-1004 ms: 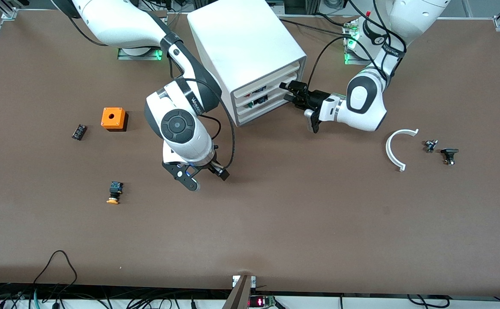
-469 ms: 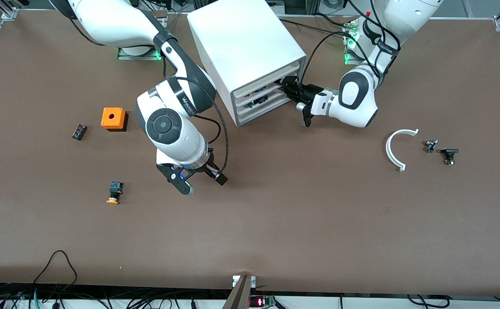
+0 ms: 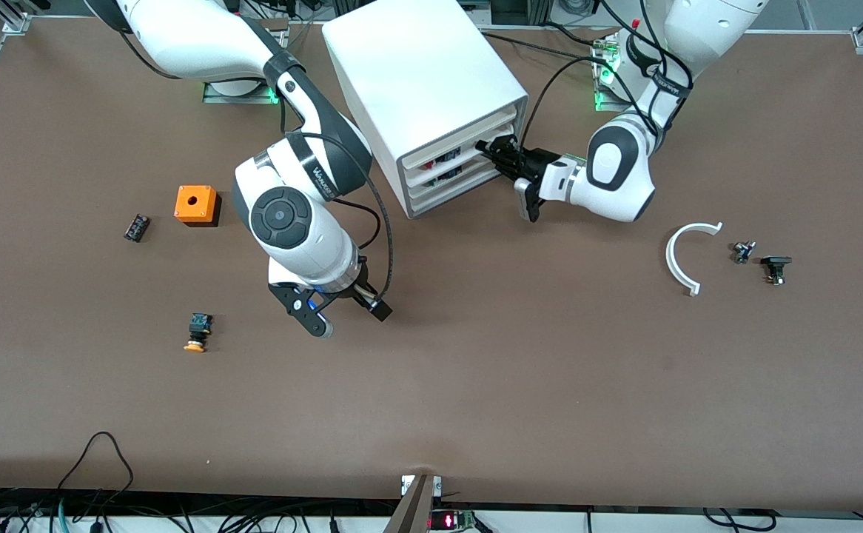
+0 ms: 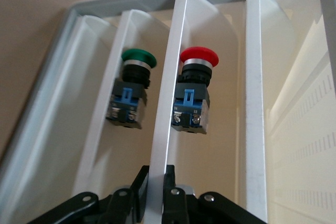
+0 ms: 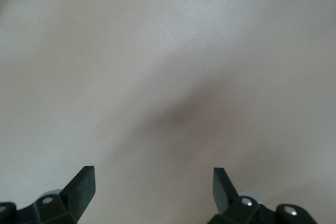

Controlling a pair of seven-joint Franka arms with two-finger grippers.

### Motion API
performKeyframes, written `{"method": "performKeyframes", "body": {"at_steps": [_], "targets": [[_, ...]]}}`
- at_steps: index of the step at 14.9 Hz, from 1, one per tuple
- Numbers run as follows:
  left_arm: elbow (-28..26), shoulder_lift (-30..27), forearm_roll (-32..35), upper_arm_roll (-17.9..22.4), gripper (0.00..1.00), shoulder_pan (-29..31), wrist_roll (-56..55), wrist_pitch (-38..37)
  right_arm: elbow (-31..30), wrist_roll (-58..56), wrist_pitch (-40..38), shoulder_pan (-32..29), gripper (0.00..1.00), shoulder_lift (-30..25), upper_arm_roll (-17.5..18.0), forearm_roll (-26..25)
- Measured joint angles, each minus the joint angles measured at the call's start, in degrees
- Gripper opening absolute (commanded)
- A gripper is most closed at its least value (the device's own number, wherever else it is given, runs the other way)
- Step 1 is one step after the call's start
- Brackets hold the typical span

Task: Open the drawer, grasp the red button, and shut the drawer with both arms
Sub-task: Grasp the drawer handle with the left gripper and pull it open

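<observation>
The white cabinet (image 3: pixel 417 74) stands by the arms' bases, its drawers facing the left arm's end of the table. My left gripper (image 3: pixel 492 152) is at the front of an upper drawer (image 3: pixel 468 148), its fingers closed on it. In the left wrist view the gripper (image 4: pixel 156 182) is shut on a thin white wall of the drawer (image 4: pixel 168 103). The red-capped button (image 4: pixel 191 95) lies in one compartment, a green-capped one (image 4: pixel 131 93) in the compartment beside it. My right gripper (image 3: pixel 348 318) hangs open and empty over bare table, as the right wrist view (image 5: pixel 152 187) shows.
An orange-capped button (image 3: pixel 195 333), an orange box with a hole (image 3: pixel 195 204) and a small black part (image 3: pixel 136 226) lie toward the right arm's end. A white curved piece (image 3: pixel 683 255) and two small parts (image 3: pixel 742 252) (image 3: pixel 776 268) lie toward the left arm's end.
My left gripper has moved in from just off the cabinet front onto the drawer. My right arm has shifted a little toward its own end of the table, gripper still open.
</observation>
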Motion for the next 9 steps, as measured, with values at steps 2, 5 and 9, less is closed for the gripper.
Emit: {"method": "performKeyframes", "body": {"at_steps": [2,5,9], "targets": [[3.00,0.85,4.62,0.16,0.00,2.97,-0.21,-0.01,0.78,0.01,0.00,0.00,0.99,0.54,0.00,0.00],[8.51,4.30,9.53,0.26,0.00,7.76,-0.32,-0.40,1.33,0.92,0.51,0.01,0.99,0.97,0.01,0.04],[16.56,9.64,15.20,0.20,0.67,11.91,-0.67,-2.42,2.05,5.50,2.82,0.82,0.99,1.07,0.99,1.07]]}}
